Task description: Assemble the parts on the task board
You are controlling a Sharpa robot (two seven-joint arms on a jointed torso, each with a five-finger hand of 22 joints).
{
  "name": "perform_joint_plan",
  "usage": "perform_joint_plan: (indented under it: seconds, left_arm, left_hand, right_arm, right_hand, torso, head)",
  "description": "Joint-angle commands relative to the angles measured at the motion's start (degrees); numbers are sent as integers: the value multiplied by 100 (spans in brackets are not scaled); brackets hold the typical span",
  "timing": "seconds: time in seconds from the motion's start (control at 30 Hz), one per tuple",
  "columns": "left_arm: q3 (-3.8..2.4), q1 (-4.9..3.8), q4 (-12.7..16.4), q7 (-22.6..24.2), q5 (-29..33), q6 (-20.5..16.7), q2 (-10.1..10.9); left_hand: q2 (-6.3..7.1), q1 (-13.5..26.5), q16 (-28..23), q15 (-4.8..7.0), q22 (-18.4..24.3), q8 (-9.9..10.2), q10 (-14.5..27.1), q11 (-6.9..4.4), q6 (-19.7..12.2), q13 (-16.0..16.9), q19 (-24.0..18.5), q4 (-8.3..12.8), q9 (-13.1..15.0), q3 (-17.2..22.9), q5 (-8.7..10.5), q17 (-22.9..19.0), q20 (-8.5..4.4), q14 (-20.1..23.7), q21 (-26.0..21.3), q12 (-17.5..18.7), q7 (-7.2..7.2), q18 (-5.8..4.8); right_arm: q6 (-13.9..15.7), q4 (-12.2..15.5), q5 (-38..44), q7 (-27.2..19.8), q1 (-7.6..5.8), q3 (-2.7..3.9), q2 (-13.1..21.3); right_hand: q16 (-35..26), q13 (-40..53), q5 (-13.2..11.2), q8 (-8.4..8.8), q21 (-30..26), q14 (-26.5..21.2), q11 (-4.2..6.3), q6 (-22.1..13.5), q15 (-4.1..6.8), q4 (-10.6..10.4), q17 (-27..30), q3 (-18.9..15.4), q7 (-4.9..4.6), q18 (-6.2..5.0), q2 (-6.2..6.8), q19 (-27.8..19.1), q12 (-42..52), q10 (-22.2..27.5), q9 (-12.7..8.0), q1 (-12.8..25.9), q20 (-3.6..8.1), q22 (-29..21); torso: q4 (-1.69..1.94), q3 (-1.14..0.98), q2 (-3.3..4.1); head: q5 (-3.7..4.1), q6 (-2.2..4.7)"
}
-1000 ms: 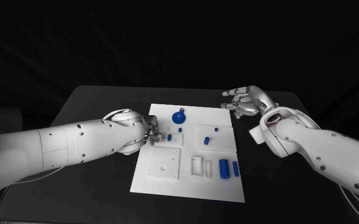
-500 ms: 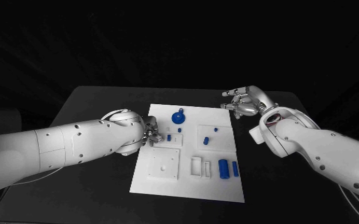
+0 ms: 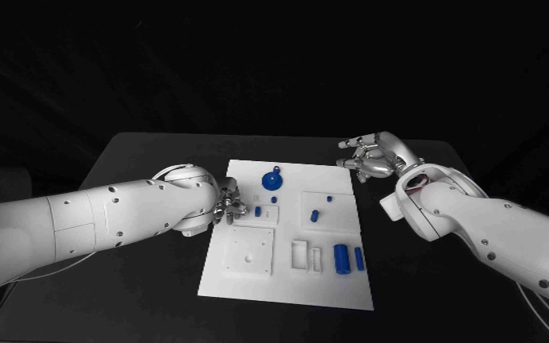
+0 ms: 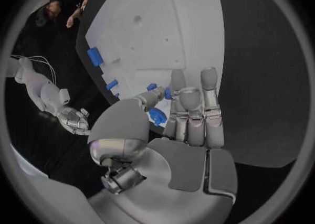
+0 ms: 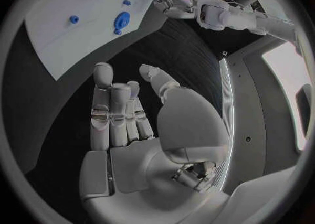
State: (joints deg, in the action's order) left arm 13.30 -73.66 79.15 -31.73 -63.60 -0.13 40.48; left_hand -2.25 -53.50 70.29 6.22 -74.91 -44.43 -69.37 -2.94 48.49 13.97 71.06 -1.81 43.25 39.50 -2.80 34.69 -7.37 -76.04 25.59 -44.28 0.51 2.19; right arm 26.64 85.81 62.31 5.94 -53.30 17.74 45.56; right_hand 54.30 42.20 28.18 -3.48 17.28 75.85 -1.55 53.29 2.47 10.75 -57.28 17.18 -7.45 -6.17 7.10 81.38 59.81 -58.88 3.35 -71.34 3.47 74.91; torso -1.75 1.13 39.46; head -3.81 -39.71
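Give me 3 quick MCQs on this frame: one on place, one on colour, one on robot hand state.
1. Where is the left robot hand?
A. at the task board's left edge
B. off the table's far side
C. over the board's right edge

2. What colour are the parts, such as the round part?
A. red
B. blue
C. green

3. What is the right robot hand doing?
A. gripping the board
B. holding a cylinder
C. holding nothing, beside the board's far right corner

Key: 1 A, its fingers reach the left edge by a small part. 2 B, every part shows blue on white. 3 C, the right wrist view shows its fingers apart and bare.
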Motion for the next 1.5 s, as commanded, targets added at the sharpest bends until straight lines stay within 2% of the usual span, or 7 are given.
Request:
perform_joint_plan:
  seconds: [0.03, 0.23, 0.43, 0.53, 0.97, 1.3, 1.5]
  left_arm:
    - [-6, -27, -18, 84, 220, 240, -29]
    - [-8, -46, -65, 97, 282, 272, -49]
    - [-8, -53, -95, 105, 326, 296, -65]
    - [-7, -54, -107, 97, 334, 326, -67]
    - [0, -56, -244, 36, 309, 351, -143]
    - [3, -56, -312, 33, 325, 373, -162]
    - [4, -56, -356, 31, 402, 518, -179]
  left_hand:
    - [9, 43, -22, -7, -110, -14, 45, 4, -10, 6, -21, 847, 7, 851, 3, 0, -3, 41, -17, -29, -7, -48]
    - [83, -21, -12, -8, -110, 40, 58, 5, 7, 5, -27, 852, -38, 811, 4, 2, -3, 53, -12, -45, -2, -49]
    - [302, -120, -14, -7, -99, 218, 51, -1, 88, 0, -21, 832, -235, 568, 4, -5, 1, 48, -26, -50, -14, -60]
    - [268, -354, -7, -2, -97, 286, 44, -4, 157, -21, -13, 822, -356, 443, 2, 4, -8, 44, -52, -26, -10, -71]
    - [200, -456, 26, -9, -114, 263, 25, 5, 158, -30, -15, 871, -391, 484, 3, 35, -3, 35, -26, -23, 15, -50]
    - [180, -436, 45, -8, -112, 217, 12, 0, 156, -29, -18, 866, -388, 482, 4, 59, -2, 23, -8, -31, 6, -45]
    - [101, -246, 72, -6, -112, 182, -7, -2, 186, -40, -37, 955, -378, 556, 0, 106, -1, 23, 9, -20, -10, -50]
  right_arm:
    - [-95, -1, 34, -12, 1, 3, -10]
    - [-104, -1, 29, -7, 1, 3, -11]
    - [-111, -3, 25, -6, 1, 3, -10]
    - [-114, -5, 24, -6, 1, 3, -9]
    - [-122, -3, 23, 1, 1, 3, -8]
    - [-125, 0, 23, 3, 1, 3, -6]
    - [-128, 10, 24, 8, 1, 3, -1]
  right_hand:
    - [-12, -3, -3, 6, 29, -7, 35, 46, 11, -3, -1, 23, -4, -78, -8, -2, 6, -2, 8, 57, 17, 159]
    - [-12, -3, -3, 6, 29, -7, 35, 46, 11, -3, -1, 23, -4, -78, -8, -2, 6, -2, 8, 57, 17, 159]
    - [-12, -3, -3, 6, 29, -7, 35, 46, 11, -3, -1, 23, -4, -78, -8, -2, 6, -2, 8, 57, 17, 159]
    - [-12, -3, -3, 6, 29, -7, 35, 46, 11, -3, -1, 23, -4, -78, -8, -2, 6, -2, 8, 57, 17, 159]
    - [-18, -4, -10, 7, 35, -10, 34, 33, 11, 6, 3, 42, -5, -78, -6, -9, 5, 0, 7, 65, 17, 157]
    - [-20, -4, -12, 8, 37, -12, 34, 28, 11, 9, 4, 48, -5, -78, -6, -12, 4, 1, 6, 68, 16, 156]
    - [-17, -3, -14, 7, 37, -9, 35, 38, 12, 16, 2, 60, -5, -79, -9, -14, 6, 0, 7, 65, 17, 155]
  torso:
    - [0, 4, 2]
    - [4, 3, 0]
    - [3, 6, -1]
    - [1, 7, -1]
    - [5, 10, -1]
    - [3, 5, -1]
    - [1, 3, 0]
  head:
    - [1, 0]
    - [4, -4]
    - [9, -12]
    - [12, -16]
    - [4, -29]
    - [6, -36]
    - [6, -43]
